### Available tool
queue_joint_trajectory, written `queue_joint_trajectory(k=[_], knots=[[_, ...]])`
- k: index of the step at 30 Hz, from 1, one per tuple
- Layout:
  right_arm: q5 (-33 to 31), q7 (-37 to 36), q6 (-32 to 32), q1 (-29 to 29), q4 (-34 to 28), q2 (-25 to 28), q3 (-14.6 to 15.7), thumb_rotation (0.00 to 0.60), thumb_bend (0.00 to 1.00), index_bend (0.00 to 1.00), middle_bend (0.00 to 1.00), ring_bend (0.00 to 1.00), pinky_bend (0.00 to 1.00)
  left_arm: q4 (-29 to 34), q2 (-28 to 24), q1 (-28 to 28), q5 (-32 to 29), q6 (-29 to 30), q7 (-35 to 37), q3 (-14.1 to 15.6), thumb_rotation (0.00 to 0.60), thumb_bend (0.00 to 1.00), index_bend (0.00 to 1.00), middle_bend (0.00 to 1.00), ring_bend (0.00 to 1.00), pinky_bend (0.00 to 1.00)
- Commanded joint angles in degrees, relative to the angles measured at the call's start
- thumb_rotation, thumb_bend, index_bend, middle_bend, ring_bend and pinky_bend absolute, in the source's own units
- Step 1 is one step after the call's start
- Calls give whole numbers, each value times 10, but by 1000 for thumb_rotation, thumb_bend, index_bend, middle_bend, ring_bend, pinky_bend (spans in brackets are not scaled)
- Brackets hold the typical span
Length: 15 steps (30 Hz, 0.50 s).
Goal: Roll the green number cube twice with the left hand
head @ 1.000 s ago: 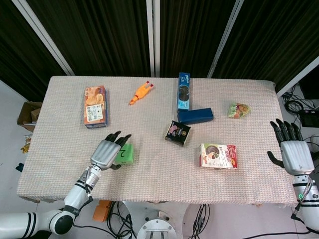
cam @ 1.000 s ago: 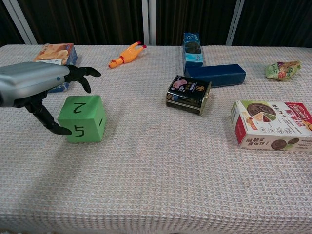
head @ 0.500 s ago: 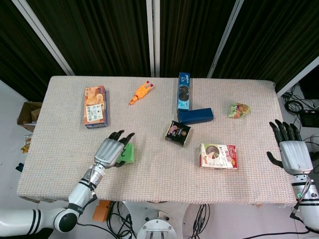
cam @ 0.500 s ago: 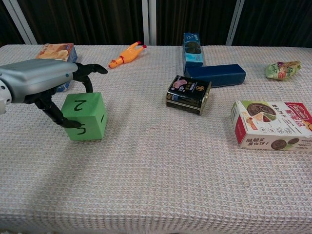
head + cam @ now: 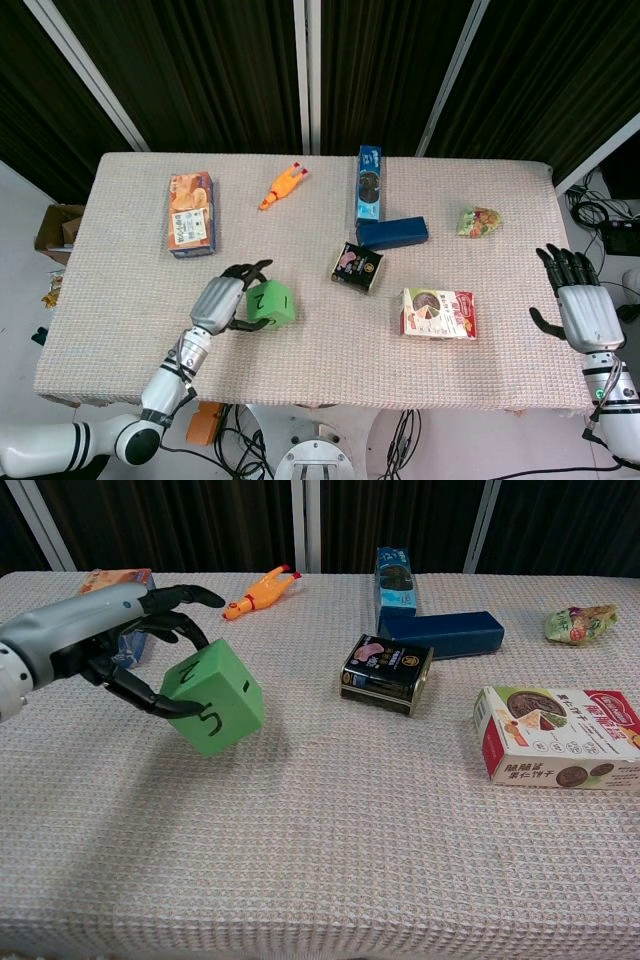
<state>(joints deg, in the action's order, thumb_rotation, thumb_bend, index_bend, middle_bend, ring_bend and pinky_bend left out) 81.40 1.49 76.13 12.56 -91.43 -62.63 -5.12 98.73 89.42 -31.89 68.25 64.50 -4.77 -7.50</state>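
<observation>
The green number cube is at the front left of the table, tipped to the right with one corner raised; faces marked 2, 5 and 1 show. My left hand holds it from the left, fingers against its far side and thumb against its near left face. Whether its lower edge touches the cloth I cannot tell. My right hand hovers off the table's right edge, fingers spread and holding nothing; the chest view does not show it.
An orange biscuit box lies behind the left hand. A rubber chicken, a blue cookie box, a dark blue box and a black packet lie mid-table. A red-white box and a snack bag lie right.
My left hand has closed around the cube and pushed it rightward, tipping it from flat on the table onto a tilt. The right hand has barely moved.
</observation>
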Motion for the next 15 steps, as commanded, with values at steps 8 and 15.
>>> queue_joint_trajectory(k=[8,15], knots=[[6,-7,-2,1,-3,2,1,600,197,0,0,0,0,-212,74,49,128,9,377,17,600,301,85,529,167,158],[8,-7,-3,1,-8,5,1,600,198,0,0,0,0,-286,99,57,167,35,418,39,600,297,72,475,155,157]])
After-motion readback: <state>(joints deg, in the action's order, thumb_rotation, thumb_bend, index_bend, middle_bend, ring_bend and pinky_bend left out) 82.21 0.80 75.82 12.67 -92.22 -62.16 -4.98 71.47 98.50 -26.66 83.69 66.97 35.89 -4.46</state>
